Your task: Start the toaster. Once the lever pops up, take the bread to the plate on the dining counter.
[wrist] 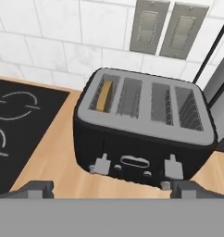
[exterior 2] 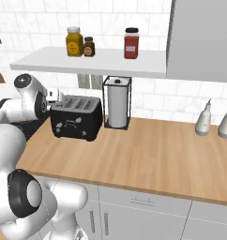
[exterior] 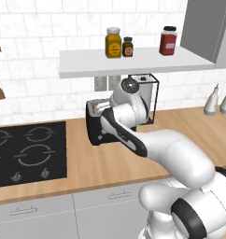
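The black toaster (wrist: 141, 134) with a silvery top stands on the wood counter against the tiled wall, also seen in the right base view (exterior 2: 77, 117). Most of the toaster (exterior: 93, 126) is hidden behind my arm in the left base view. A tan slice of bread (wrist: 103, 96) sits in its leftmost slot. Two grey levers (wrist: 101, 164) stick out of its front face. My gripper (wrist: 113, 190) hovers in front of and slightly above the toaster, open, fingertips (wrist: 36, 189) wide apart with nothing between them. The plate and the dining counter are out of view.
A black cooktop (exterior: 28, 151) lies left of the toaster. A paper towel holder (exterior 2: 117, 108) stands close on its right. A white shelf (exterior 2: 92, 61) with jars hangs above. Two pale bottles (exterior 2: 203, 119) stand far right. Bare wood counter (exterior 2: 148, 150) stretches in front.
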You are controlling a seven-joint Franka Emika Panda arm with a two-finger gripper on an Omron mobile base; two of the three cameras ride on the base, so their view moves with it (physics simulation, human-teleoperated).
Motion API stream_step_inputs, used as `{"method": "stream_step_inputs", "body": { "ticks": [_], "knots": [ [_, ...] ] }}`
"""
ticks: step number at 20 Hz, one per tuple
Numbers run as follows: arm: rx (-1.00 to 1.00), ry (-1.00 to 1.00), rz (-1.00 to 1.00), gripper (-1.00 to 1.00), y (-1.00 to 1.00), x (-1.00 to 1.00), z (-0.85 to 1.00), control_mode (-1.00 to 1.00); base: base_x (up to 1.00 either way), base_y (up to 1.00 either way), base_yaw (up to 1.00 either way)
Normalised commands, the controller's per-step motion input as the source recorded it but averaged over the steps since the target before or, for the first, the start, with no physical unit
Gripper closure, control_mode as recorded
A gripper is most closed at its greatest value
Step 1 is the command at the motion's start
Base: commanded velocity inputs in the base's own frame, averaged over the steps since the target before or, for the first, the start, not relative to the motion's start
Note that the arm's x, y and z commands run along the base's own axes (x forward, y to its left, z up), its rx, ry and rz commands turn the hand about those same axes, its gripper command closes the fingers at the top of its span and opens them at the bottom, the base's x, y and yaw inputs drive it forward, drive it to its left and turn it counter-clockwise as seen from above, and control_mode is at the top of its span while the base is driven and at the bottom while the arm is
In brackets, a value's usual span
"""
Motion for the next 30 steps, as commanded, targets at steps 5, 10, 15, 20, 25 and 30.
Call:
{"method": "stream_step_inputs", "body": {
  "ticks": [5, 10, 15, 20, 25, 30],
  "knots": [
    [0.0, -0.01, 0.0, -1.0, 0.1, 0.15, 0.09, -1.0, 0.0, 0.0, 0.0],
    [0.0, 0.0, 0.0, -1.0, 0.04, 0.0, 0.28, -1.0, 0.0, 0.0, 0.0],
    [0.0, 0.0, 0.0, -1.0, 0.0, 0.0, 0.05, -1.0, 0.0, 0.0, 0.0],
    [0.0, 0.0, 0.0, -1.0, 0.0, 0.0, 0.0, -1.0, 0.0, 0.0, 0.0],
    [0.0, 0.0, 0.0, -1.0, 0.0, 0.0, 0.0, -1.0, 0.0, 0.0, 0.0],
    [0.0, 0.0, 0.0, -1.0, 0.0, 0.0, 0.0, -1.0, 0.0, 0.0, 0.0]
  ]
}}
